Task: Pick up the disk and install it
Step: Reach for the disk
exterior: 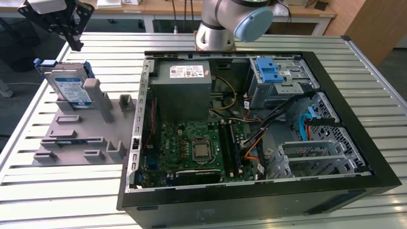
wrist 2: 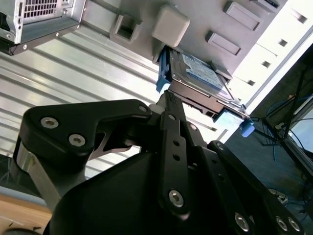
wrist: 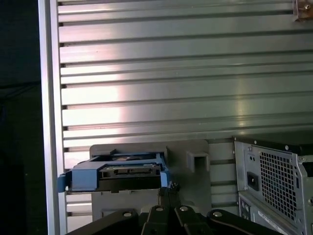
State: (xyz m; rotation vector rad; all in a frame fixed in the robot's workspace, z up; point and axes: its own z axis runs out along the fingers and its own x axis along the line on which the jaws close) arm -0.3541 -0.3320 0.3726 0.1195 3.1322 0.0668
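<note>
While the slatted metal table (exterior: 57, 191) holds everything, the black open computer case (exterior: 254, 202) lies on it; beside the case, at the exterior view's left, sits a grey plastic stand (exterior: 73, 138); the flat silver-grey disk (exterior: 68, 88) with blue rails stands upright in it; the black gripper (exterior: 77, 46) hangs above the disk, not touching, fingers (wrist 2: 168, 127) pressed together and empty; picking up looks like the step now; that calls for spread fingers lined up over the disk's top edge.

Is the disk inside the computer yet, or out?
Out. The disk stands on edge in the grey holder on the table, beside the open computer case.
</note>
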